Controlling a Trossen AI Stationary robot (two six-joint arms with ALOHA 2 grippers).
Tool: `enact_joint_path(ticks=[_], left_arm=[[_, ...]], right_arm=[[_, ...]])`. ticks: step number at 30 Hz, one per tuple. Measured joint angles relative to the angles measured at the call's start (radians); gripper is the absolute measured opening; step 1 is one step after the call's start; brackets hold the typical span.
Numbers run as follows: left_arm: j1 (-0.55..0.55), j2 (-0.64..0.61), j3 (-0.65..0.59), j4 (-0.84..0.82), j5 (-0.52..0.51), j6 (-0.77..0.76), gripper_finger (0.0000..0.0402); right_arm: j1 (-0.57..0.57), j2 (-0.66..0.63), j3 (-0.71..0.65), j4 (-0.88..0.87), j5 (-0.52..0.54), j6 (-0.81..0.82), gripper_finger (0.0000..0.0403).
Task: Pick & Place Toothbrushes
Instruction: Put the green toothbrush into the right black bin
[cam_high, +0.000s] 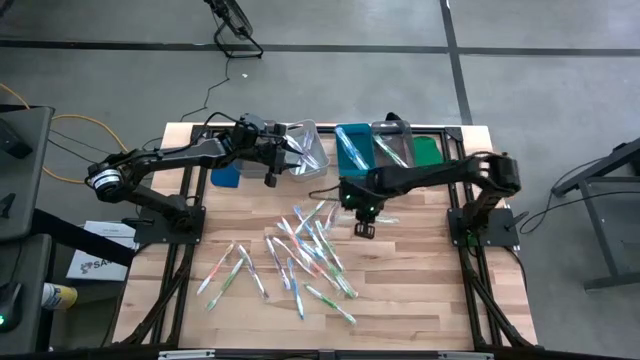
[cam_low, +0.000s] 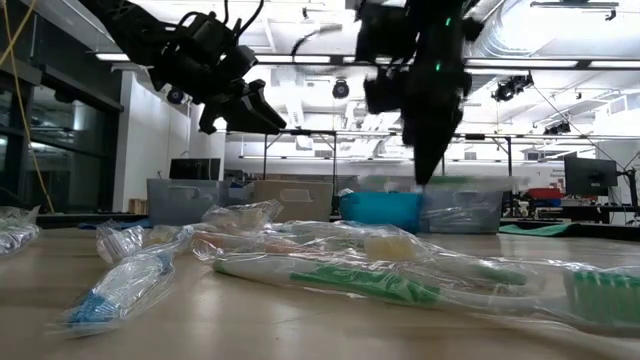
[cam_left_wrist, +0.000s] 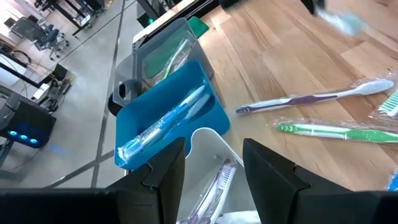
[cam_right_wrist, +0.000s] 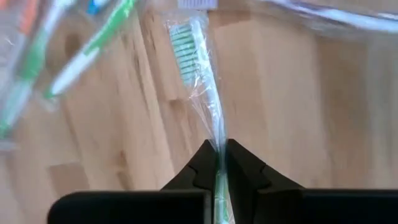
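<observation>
Several wrapped toothbrushes (cam_high: 310, 250) lie scattered on the wooden table, some close up in the low view (cam_low: 330, 275). My right gripper (cam_right_wrist: 217, 149) hangs over the pile's far right edge (cam_high: 364, 228), shut on a green toothbrush (cam_right_wrist: 198, 74) in a clear wrapper. My left gripper (cam_left_wrist: 214, 149) is open above the clear bin (cam_left_wrist: 208, 140) at the far edge (cam_high: 282, 158) and holds nothing. A purple toothbrush (cam_left_wrist: 214, 183) lies in that bin. The teal bin (cam_left_wrist: 168, 121) holds a blue one and the grey bin (cam_left_wrist: 163, 59) a green one. My right gripper pinches the green toothbrush between its two fingers by the wrapped handle (cam_right_wrist: 217, 140), below the neck. The toothbrush lies about level across the fingertips, sticking out on both sides, with the bristle head (cam_right_wrist: 183, 46) at one end. In the low view the fingers (cam_low: 428, 160) point down, above the table.
Clear (cam_high: 308, 148), teal (cam_high: 352, 148) and grey (cam_high: 392, 143) bins stand in a row at the table's far edge, with a green tray (cam_high: 428, 150) to their right and a blue object (cam_high: 225, 177) to their left. A purple (cam_left_wrist: 311, 99) and a green toothbrush (cam_left_wrist: 336, 130) lie near the bins.
</observation>
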Motion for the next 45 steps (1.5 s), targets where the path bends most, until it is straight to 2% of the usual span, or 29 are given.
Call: enact_joint_path(ticks=[4,9,13,17,25,30,36,45], left_arm=[[0.000,0.000,0.000,0.002,0.001,0.000,0.0157],[0.000,0.000,0.000,0.002,0.001,-0.008,0.0157],[0.000,0.000,0.000,0.004,0.007,-0.016,0.0157],[0.000,-0.002,0.000,0.008,0.007,-0.027,0.0157],[0.000,-0.015,0.000,0.008,0.042,-0.034,0.0157],[0.000,-0.017,0.000,0.006,0.048,-0.035,0.0157],[0.000,-0.017,0.000,0.005,0.048,-0.030,0.0157],[0.000,-0.017,0.000,0.002,0.048,-0.028,0.0157]], right_arm=[[-0.037,-0.104,0.016,-0.047,0.091,0.088,0.0011],[-0.131,-0.223,0.016,-0.076,0.192,0.123,0.0010],[-0.225,-0.268,0.016,-0.080,0.275,0.120,0.0011],[-0.341,-0.273,0.016,-0.050,0.303,0.098,0.0010],[-0.552,-0.214,0.016,0.037,0.299,-0.004,0.0011],[-0.651,-0.152,0.016,0.042,0.245,-0.047,0.0011],[-0.710,-0.072,0.016,0.049,0.188,-0.039,0.0011],[-0.721,0.007,0.016,0.072,0.170,-0.038,0.0011]])
